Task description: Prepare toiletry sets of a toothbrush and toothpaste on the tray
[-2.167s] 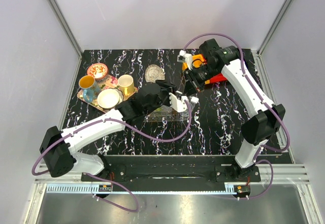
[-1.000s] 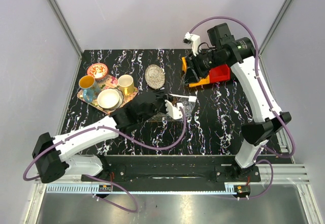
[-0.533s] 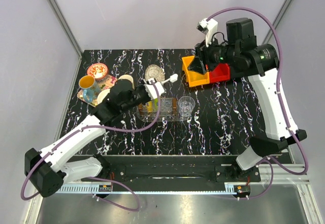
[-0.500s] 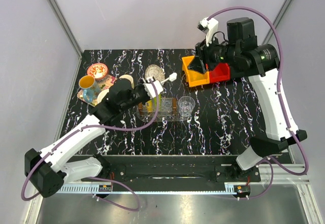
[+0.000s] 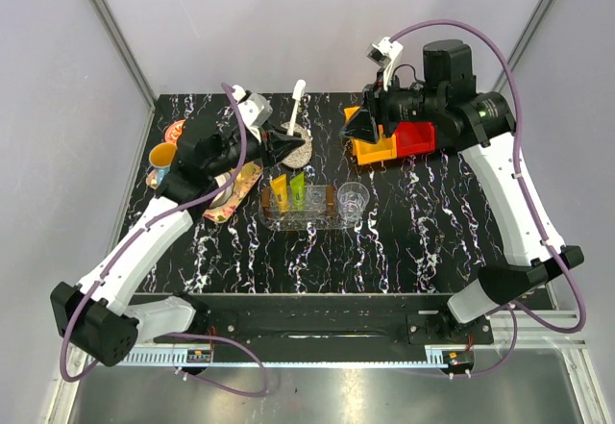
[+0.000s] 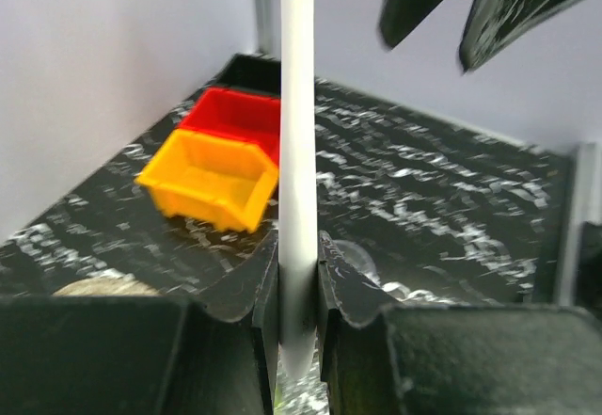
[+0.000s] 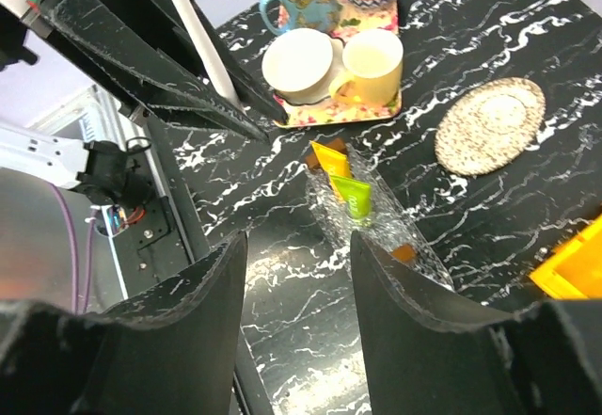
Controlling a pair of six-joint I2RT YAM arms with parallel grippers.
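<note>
Up near 12 o'clock over the black marbled worktop (image 5: 413, 222), pinching a slim white plastic toothbrush (image 5: 296, 107) tight in the left pincer (image 5: 286, 137). At the middle, lying side by side on the clear rectangular tray (image 5: 307, 223): an orange-yellow toothpaste tube (image 5: 279, 191) and a lime green toothpaste tube (image 5: 298, 188). Toward 1 o'clock, right pincer (image 7: 298, 246) spread apart.

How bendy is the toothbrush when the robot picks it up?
Probably stiff: the toothbrush sticks out straight from the left gripper, though it is pinched only near its bottom end. It looks thin, so it is likely very light. Being smooth and narrow, it might twist or slide in the grip.
</note>
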